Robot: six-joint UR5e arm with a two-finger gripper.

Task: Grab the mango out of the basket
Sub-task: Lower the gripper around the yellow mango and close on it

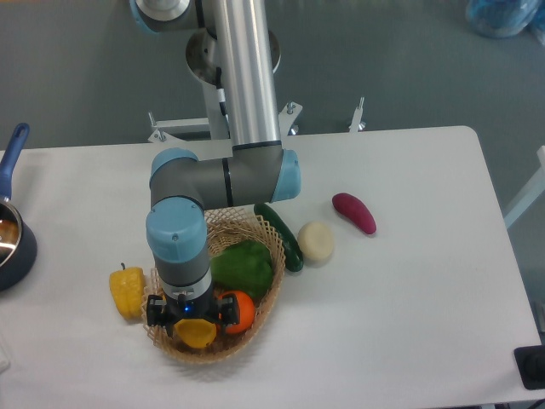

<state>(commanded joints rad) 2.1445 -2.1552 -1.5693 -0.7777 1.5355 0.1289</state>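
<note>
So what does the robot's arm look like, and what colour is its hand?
The arm is a shiny silver metal tube with grey joints and light blue round caps. A thin black cable runs beside the tube. The gripper at the end is black and blocky, with a tiny blue light on it.

Gripper (191,320) low, pointing straight down

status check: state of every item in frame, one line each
gripper: down in the basket over the mango; jaws open
mango: in basket, under gripper
basket: upright on table
orange: in basket, beside mango
green pepper: in basket
yellow pepper: on table, left of basket
cucumber: on table against basket rim
pot: at left edge, cropped
</note>
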